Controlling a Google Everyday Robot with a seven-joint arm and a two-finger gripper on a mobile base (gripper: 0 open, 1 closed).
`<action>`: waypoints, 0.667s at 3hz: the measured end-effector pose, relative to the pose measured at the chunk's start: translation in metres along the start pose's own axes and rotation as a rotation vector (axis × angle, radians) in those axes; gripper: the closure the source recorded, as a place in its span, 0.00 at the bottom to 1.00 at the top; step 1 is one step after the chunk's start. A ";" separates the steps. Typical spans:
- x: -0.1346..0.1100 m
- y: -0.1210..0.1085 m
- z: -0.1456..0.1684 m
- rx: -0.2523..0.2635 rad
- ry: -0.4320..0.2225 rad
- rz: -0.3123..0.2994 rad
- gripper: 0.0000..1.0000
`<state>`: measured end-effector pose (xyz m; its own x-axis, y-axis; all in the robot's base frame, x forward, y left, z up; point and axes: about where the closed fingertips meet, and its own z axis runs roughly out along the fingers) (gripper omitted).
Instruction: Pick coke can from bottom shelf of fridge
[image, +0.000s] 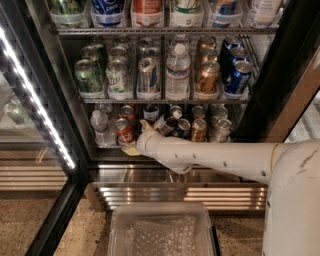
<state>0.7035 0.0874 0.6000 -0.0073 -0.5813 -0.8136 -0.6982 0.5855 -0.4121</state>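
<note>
The coke can (124, 131), red with a silver top, stands at the front left of the bottom shelf (150, 152) of the fridge (280, 75). My gripper (136, 141) is at the end of the white arm (210, 159), which reaches in from the right. It sits right against the can's right side, at its lower half. The wrist hides how it meets the can. A dark bottle (165, 122) leans over just above the wrist.
A small clear water bottle (100, 127) stands left of the coke can. Copper and silver cans (199, 130) fill the shelf's right part. The open glass door with its LED strip (35, 100) is at left. A clear bin (162, 230) sits on the floor below.
</note>
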 end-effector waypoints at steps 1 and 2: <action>0.000 0.000 0.000 0.000 0.000 0.000 0.30; 0.001 0.006 0.008 -0.021 -0.006 0.009 0.33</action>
<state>0.7053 0.0949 0.5934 -0.0093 -0.5730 -0.8195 -0.7130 0.5784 -0.3963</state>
